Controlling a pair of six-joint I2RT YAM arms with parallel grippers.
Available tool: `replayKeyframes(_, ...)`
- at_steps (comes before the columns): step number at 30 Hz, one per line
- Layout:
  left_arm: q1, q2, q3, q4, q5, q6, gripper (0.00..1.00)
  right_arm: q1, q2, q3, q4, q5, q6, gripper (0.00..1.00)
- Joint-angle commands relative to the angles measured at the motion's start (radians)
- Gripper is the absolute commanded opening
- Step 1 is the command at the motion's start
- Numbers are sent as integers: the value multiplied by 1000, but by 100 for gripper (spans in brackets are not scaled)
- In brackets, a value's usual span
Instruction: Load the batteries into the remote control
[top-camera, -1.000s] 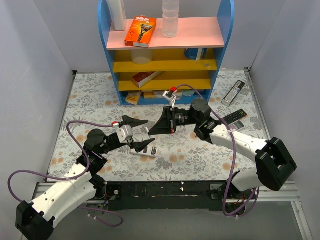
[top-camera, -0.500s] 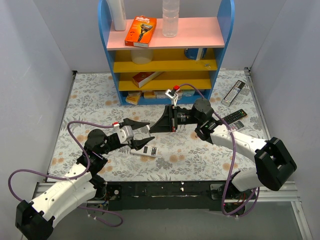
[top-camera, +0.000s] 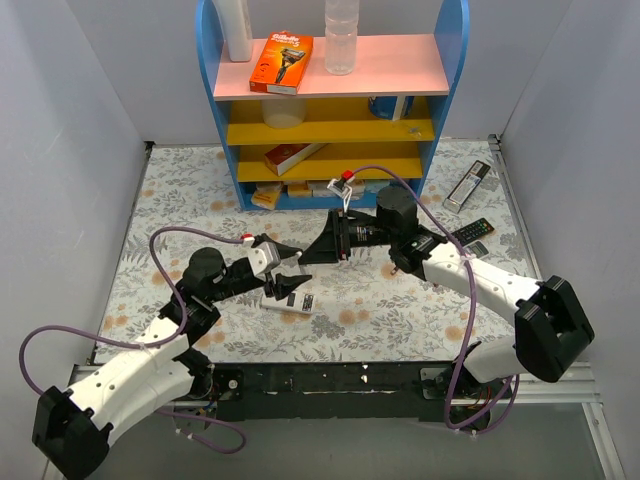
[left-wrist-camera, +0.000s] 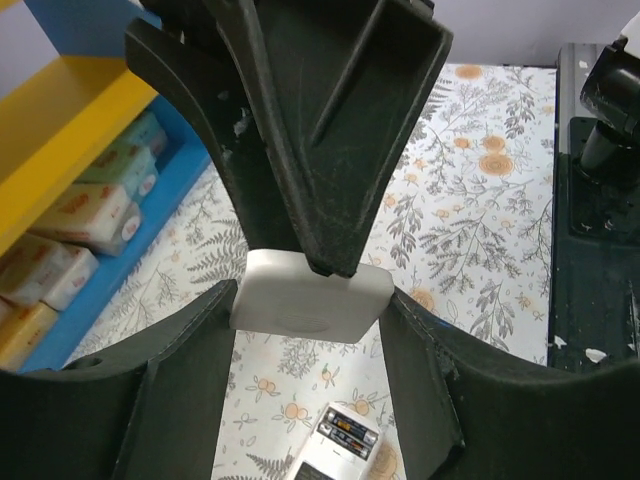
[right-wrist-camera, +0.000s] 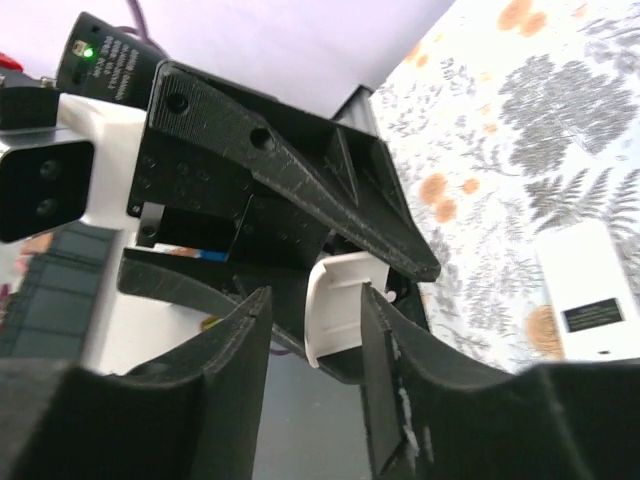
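The left arm is reaching in from the near-left corner of the flowered counter (top-camera: 180, 190), and its left claw (top-camera: 294, 268) is hanging well above the surface, pointing toward the middle. In the left wrist view its fingers (left-wrist-camera: 185, 380) are standing apart, one at each end of the remote control's battery cover. I cannot tell whether they are pressing on it or only flanking it.

The remote control's battery cover is hanging in the air between the two claws, in front of the blue shelf unit (top-camera: 218, 110), turning a plain white face with a faint grey mark toward the left wrist camera.

Just below the claws the white remote (top-camera: 290, 300) itself is lying flat on the counter, showing a dark label.

The right arm is stretching leftward from the near-right corner, and the right claw (top-camera: 304, 261) is meeting the left one tip to tip. It is opening at the battery cover: its fingers (right-wrist-camera: 235, 370) are moving apart by the white body, and seen from the left wrist they are narrowing to a point on the cover's upper edge.

Farther right, a black remote (top-camera: 467, 234) and a grey remote (top-camera: 468, 186) are lying on the counter, well apart from the claws.
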Motion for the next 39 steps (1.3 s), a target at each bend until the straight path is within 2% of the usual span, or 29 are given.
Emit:
replayKeyframes(1,-1,21,61,-96,-6,-2,28,-2,-56,121,-307,117,-253,53)
replayKeyframes(2,-1,27,67,-110,-3,-2,28,-2,-59,132,-374,152,-272,54)
replayKeyframes(7,-1,90,133,-237,20,17,28,-2,-74,173,-501,241,-343,53)
replayKeyframes(16,-16,200,227,-392,32,79,29,10,-67,193,-590,310,-352,51)
replayKeyframes(39,-54,280,280,-449,-29,113,29,56,-15,132,-576,317,-250,47)
